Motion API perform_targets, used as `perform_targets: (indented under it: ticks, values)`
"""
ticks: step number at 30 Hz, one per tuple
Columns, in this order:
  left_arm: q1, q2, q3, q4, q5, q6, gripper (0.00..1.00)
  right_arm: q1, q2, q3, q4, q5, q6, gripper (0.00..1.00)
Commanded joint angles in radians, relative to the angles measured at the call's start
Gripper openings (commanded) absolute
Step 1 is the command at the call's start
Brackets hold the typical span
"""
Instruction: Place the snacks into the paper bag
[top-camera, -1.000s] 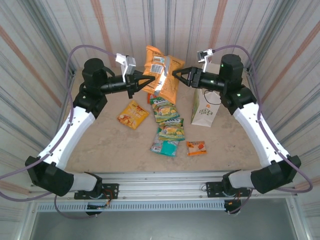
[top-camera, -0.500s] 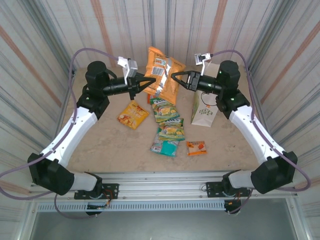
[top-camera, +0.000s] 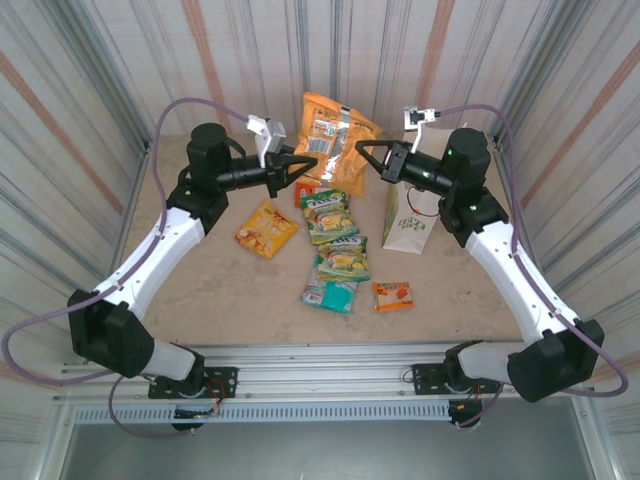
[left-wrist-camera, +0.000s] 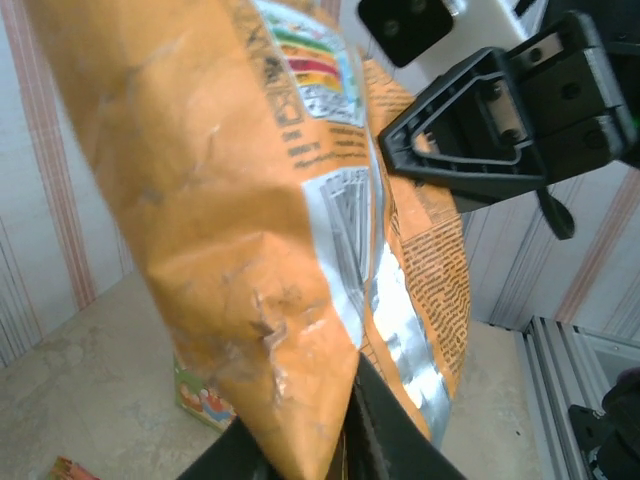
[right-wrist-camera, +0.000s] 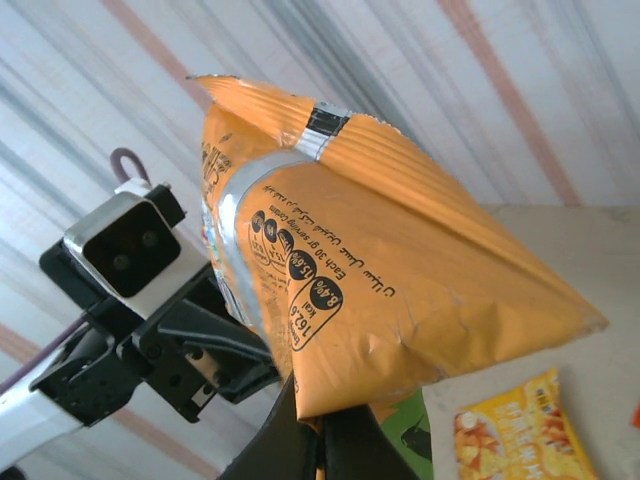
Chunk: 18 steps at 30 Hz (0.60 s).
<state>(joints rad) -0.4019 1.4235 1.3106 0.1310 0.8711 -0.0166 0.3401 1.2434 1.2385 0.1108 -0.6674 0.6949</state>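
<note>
A large orange snack packet (top-camera: 335, 135) hangs in the air at the back of the table, between my two grippers. My left gripper (top-camera: 308, 166) is opening at its lower left corner and my right gripper (top-camera: 364, 152) is shut on its right corner. The left wrist view has the packet (left-wrist-camera: 220, 190) close up, between the fingers of my left gripper (left-wrist-camera: 348, 440), with the right gripper (left-wrist-camera: 480, 140) behind it. My right gripper (right-wrist-camera: 325, 440) clamps the packet (right-wrist-camera: 400, 280). The white paper bag (top-camera: 408, 220) stands upright below my right gripper. Several small packets lie on the table: yellow (top-camera: 266, 228), green (top-camera: 334, 225), teal (top-camera: 329, 292), orange-red (top-camera: 392, 295).
Corrugated striped walls (top-camera: 240, 50) close in the back and both sides of the table. A metal rail (top-camera: 330, 360) runs along the near edge. Bare tabletop (top-camera: 220, 290) lies at the front left and front right (top-camera: 460, 290).
The orange packet has stayed at about the same spot at the back of the table. The packets on the table have not moved.
</note>
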Motion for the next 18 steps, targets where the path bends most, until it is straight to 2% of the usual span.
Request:
perform_targets:
  ticks: [1,4,5,13,18]
  values:
    - [-0.016,0.012,0.018,-0.015,-0.052,0.004,0.3,0.007,-0.076,0.036,-0.073,0.139,-0.083,0.0]
    - [-0.023,0.024,0.044,-0.045,-0.104,-0.019,0.55,0.015,-0.112,0.078,-0.184,0.293,-0.137,0.0]
    - [-0.026,0.027,0.055,-0.062,-0.133,-0.028,0.56,0.019,-0.125,0.09,-0.215,0.353,-0.151,0.0]
    - [-0.065,0.046,0.083,-0.155,-0.336,-0.023,0.58,0.058,-0.199,0.184,-0.371,0.852,-0.258,0.0]
    - [-0.071,0.064,0.085,-0.179,-0.374,-0.042,0.57,0.12,-0.194,0.203,-0.349,1.18,-0.316,0.0]
